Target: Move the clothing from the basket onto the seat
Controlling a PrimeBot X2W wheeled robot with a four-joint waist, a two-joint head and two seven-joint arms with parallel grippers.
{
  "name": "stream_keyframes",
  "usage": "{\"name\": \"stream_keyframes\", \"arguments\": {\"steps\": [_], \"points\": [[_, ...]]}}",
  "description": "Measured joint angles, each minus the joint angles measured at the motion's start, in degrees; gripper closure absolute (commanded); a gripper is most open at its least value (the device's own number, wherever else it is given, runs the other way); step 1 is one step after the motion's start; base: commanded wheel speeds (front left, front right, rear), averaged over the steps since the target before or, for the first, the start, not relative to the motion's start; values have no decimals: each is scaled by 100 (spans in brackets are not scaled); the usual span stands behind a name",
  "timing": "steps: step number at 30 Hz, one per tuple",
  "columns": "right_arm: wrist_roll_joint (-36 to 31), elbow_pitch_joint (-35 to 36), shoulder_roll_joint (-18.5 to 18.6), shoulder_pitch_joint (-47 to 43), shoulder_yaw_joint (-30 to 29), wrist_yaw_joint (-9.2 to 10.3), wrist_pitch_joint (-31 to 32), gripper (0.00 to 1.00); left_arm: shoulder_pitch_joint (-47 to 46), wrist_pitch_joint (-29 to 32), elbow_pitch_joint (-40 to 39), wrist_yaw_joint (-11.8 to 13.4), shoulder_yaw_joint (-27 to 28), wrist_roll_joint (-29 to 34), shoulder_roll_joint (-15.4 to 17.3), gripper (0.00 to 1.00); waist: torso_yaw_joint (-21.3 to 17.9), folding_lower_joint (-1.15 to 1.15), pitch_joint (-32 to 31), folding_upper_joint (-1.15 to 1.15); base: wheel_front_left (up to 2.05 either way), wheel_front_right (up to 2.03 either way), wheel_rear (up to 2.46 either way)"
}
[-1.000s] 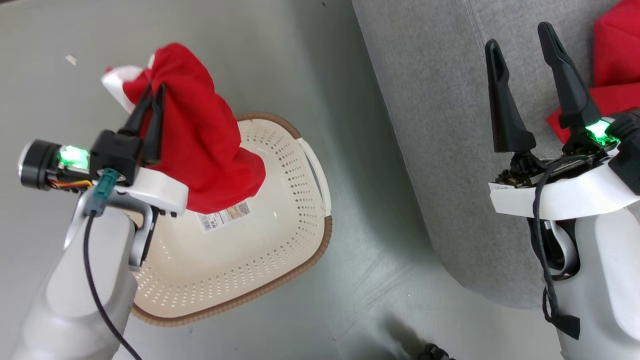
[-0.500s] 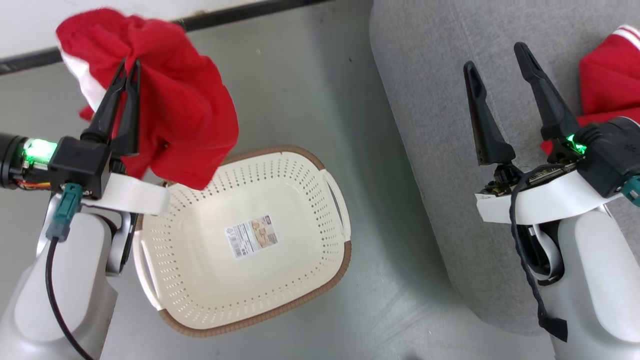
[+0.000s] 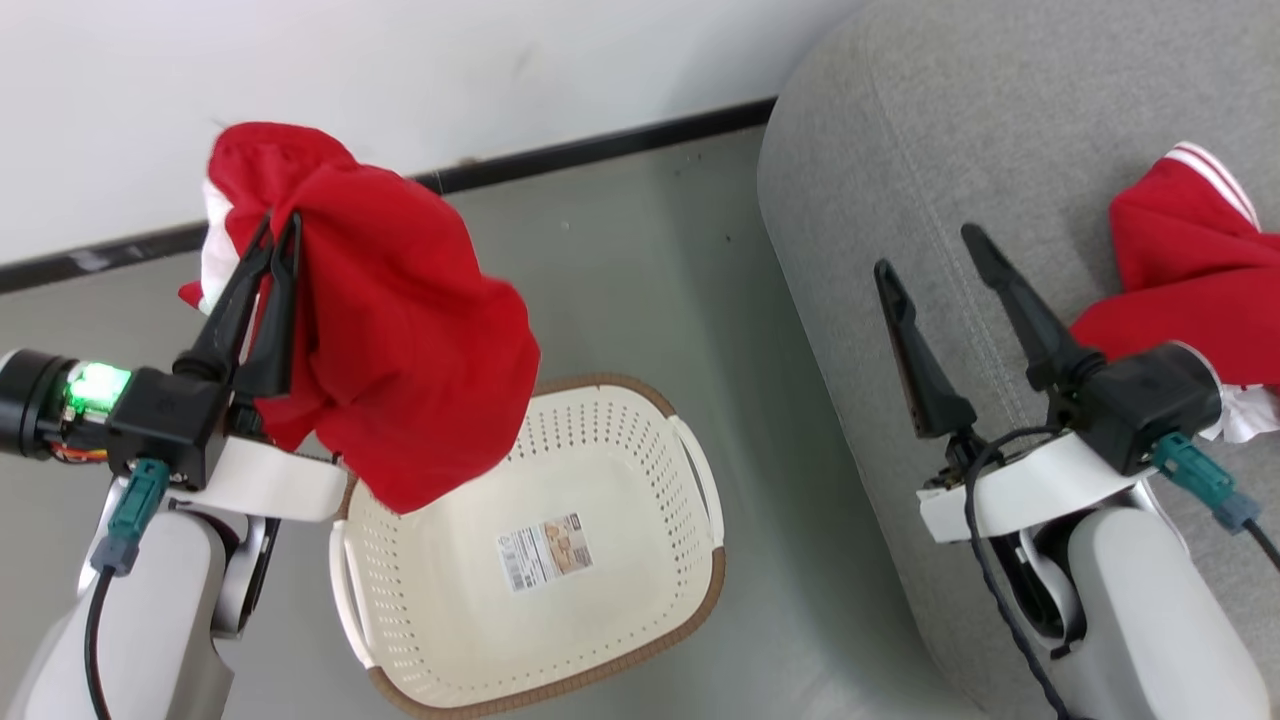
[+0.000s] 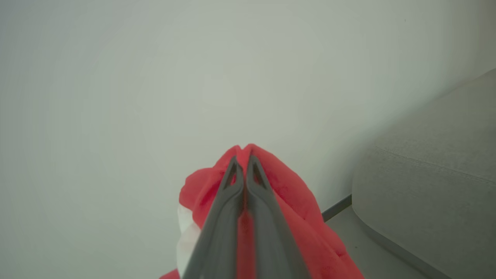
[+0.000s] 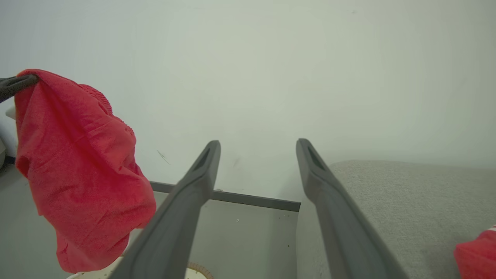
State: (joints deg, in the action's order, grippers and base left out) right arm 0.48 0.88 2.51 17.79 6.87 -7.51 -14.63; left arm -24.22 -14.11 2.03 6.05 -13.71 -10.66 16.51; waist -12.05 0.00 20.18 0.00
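Holding one red garment [image 3: 400, 340] aloft above the basket [image 3: 600, 382], left gripper [image 3: 282, 222] clamped tight on it.
Wide open and empty, the right gripper [image 3: 925, 248] hovers over the seat [image 3: 950, 150]; the other garment [image 3: 1190, 270] lies there. Next, I reckon: swing across, release.

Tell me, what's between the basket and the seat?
Only a strip of grey floor lies between the basket and the seat; nothing sits on it. The head view shows this.

The basket [image 3: 620, 440] sits on the floor [image 3: 640, 260], left of the seat [image 3: 900, 150]. The held garment [image 3: 400, 330] hangs from the left gripper [image 3: 282, 222] above the basket's far-left rim. The other garment [image 3: 1180, 270] lies on the seat's right.
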Motion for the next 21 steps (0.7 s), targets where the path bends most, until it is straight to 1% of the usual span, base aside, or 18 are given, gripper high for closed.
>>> {"name": "stream_keyframes", "arguments": {"steps": [9, 16, 21], "points": [[-49, -196, 1, -331, 158, 0, 0, 0, 424, 223, -309, -16, -21, 4, 167, 100, 99, 0, -565, 0, 0, 0, 0], [-44, -352, 2, -587, 344, 0, 0, 0, 645, 420, -536, -31, -172, 0, 167, 100, 186, 0, -1026, 0, 0, 0, 0], [-4, -498, 116, -612, 583, 0, 0, 0, 739, 554, -686, -125, -297, -37, 157, 100, 249, 0, -1322, 0, 0, 0, 0]]}}
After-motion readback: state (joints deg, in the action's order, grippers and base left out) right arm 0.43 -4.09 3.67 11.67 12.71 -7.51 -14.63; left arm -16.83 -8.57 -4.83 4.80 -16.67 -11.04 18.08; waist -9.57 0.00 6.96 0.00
